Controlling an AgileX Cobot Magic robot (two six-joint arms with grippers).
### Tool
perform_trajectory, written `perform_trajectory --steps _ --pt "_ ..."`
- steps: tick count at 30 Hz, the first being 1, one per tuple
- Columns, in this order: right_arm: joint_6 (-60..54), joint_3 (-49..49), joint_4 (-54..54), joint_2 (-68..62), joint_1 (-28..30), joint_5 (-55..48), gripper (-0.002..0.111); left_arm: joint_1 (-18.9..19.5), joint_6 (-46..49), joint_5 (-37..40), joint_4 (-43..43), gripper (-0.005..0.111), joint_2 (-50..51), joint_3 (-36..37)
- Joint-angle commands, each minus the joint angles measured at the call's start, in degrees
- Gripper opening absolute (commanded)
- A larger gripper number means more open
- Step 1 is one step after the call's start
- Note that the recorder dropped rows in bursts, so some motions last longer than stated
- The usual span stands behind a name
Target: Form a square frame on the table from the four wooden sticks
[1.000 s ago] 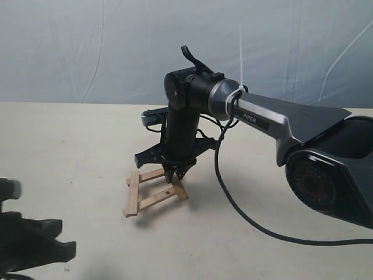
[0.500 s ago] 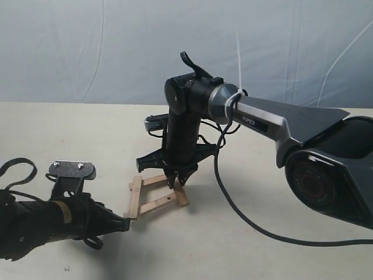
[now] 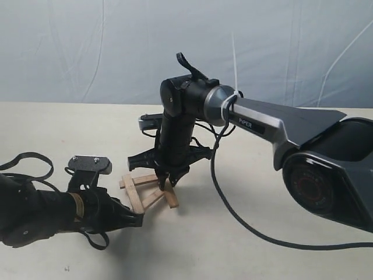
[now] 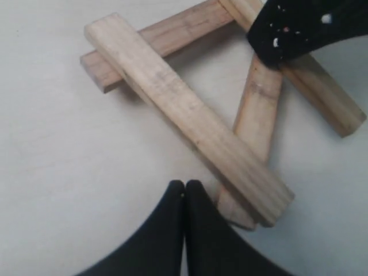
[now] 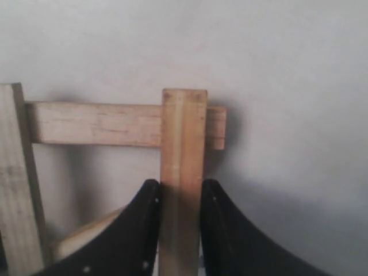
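While pointing straight down, the right pincer [image 3: 165, 185] clamps one stick [image 5: 183, 132].

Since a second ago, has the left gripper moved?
Yes. The left gripper has advanced right, from beside the dark speck on the table to well past it, reaching the wooden sticks.

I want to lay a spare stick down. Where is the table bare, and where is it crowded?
Bare: the table between the backdrop and the left gripper; also between the sticks and the cable. Crowded: around the sticks, where the right gripper clamps one.
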State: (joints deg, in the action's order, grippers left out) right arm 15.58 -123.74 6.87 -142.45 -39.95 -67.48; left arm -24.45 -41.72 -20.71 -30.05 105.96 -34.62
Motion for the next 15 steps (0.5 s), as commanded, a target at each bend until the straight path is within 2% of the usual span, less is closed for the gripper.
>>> perform_trajectory --steps 1,5,10,12,15 --pt "0.1 0.1 -1.7 0.0 -0.1 0.2 -0.001 2.3 -0.2 4.7 -2.2 0.0 -0.2 -0.2" --pt "1.2 0.1 -5.0 -1.0 -0.1 -0.7 -0.001 4.4 -0.2 8.8 -2.2 0.0 -2.0 -0.2" --pt "2.7 0.1 -9.0 -1.0 -0.1 -2.0 0.001 4.5 -0.2 12.1 -2.2 0.0 -4.7 -0.2" --pt "2.7 0.0 -9.0 -1.0 -0.1 -2.0 0.01 4.5 -0.2 11.8 -2.2 0.0 -5.7 0.1" --pt "2.6 0.0 -9.0 -1.0 -0.1 -2.1 0.034 4.5 -0.1 11.5 -2.4 0.0 -7.0 0.9"
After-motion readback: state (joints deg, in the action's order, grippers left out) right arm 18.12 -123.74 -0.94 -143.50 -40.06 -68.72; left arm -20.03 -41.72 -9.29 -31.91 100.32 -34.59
